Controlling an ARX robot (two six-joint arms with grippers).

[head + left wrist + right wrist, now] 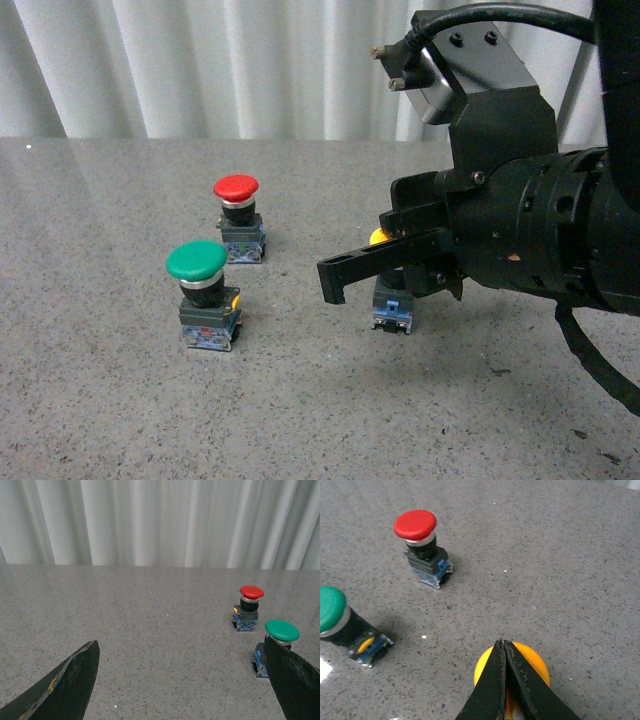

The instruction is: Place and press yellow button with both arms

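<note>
Under your right gripper (pixel 504 647), whose flat black fingers are pressed together, sits the yellow button (pixel 530 664) with its domed cap. Your left gripper (pixel 182 680) gapes wide. You have three mushroom-capped buttons on speckled grey stone: yellow, green button (pixel 196 261) and red button (pixel 236 188).

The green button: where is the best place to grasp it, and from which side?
Probably the black body under the green button cap, coming from the open left side with the left end effector. It stands upright, and the wide cap overhangs.

Front camera faces the curtain (pixel 200 70); wrist cameras sit low, apparently close; all share the red button (pixel 237 190).
</note>
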